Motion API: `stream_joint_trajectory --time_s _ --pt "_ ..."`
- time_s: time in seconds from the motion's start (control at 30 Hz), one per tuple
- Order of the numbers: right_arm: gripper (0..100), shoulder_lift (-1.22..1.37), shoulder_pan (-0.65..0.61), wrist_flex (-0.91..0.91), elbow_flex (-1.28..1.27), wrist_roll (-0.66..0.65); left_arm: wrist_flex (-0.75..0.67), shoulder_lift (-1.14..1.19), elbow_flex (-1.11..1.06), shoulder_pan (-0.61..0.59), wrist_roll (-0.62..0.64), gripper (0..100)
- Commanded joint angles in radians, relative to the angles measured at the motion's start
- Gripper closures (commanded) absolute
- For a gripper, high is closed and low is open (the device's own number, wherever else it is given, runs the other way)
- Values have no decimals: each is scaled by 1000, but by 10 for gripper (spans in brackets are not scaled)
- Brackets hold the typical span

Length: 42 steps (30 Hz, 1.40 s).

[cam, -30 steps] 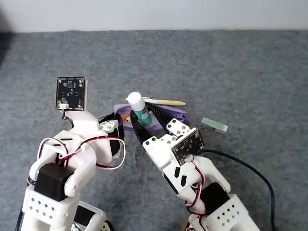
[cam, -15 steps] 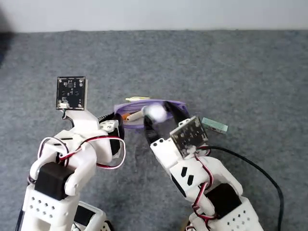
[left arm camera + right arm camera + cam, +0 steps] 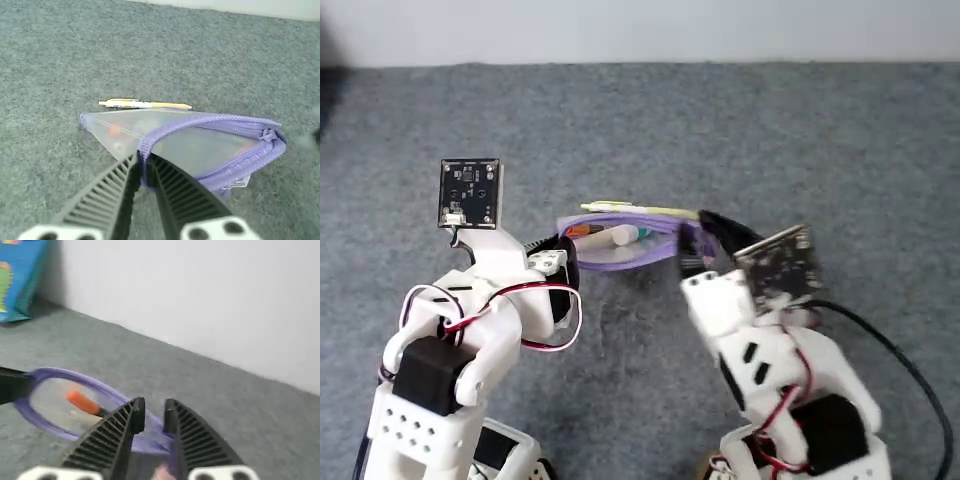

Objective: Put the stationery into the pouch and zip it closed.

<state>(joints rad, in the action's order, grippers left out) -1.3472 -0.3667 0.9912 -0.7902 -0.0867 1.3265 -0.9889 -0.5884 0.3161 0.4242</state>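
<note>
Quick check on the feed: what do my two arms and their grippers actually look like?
The left arm and right arm are white shells with black servo blocks. Red, white and black wires loop along the left arm; a black cable trails from the right arm. The left gripper and right gripper have dark ribbed fingers.
</note>
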Motion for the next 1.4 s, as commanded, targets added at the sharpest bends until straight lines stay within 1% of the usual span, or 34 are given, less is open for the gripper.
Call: stream_joint_trajectory --time_s 0.0,0.17,0.23,0.3,0.43,0.5,0.6,0.8,0.83,0.9,1.0,1.07,1.2,1.37 --pt "983 2 125 107 86 8 -14 -5 4 -6 6 987" --pt "991 54 305 268 97 -72 -14 -5 4 -6 5 987" --pt "991 125 381 315 130 -74 -11 -5 4 -6 5 987" --pt "991 231 432 363 184 -77 -9 -5 4 -6 5 987" --pt "991 498 450 506 356 -97 -8 -5 1 -6 3 987" --pt "991 639 450 579 443 -157 -8 -5 -1 -6 3 987" --pt "990 828 456 634 560 -238 -8 -5 -1 -6 3 987" --pt "986 1098 472 631 744 -428 -8 -5 -2 -6 3 987" --pt "972 1133 472 631 764 -460 -8 -5 -2 -6 3 987" --pt "914 1199 472 630 795 -525 -8 -5 -2 -6 3 987" --pt "799 1296 470 630 818 -620 -8 -3 -2 -6 3 987" --pt "745 1351 467 610 816 -674 -8 -3 -4 -6 3 987" --pt "732 1454 441 509 816 -729 -8 2 -4 -6 3 987" --pt "732 1561 397 424 816 -746 -8 3 -4 -6 3 987"
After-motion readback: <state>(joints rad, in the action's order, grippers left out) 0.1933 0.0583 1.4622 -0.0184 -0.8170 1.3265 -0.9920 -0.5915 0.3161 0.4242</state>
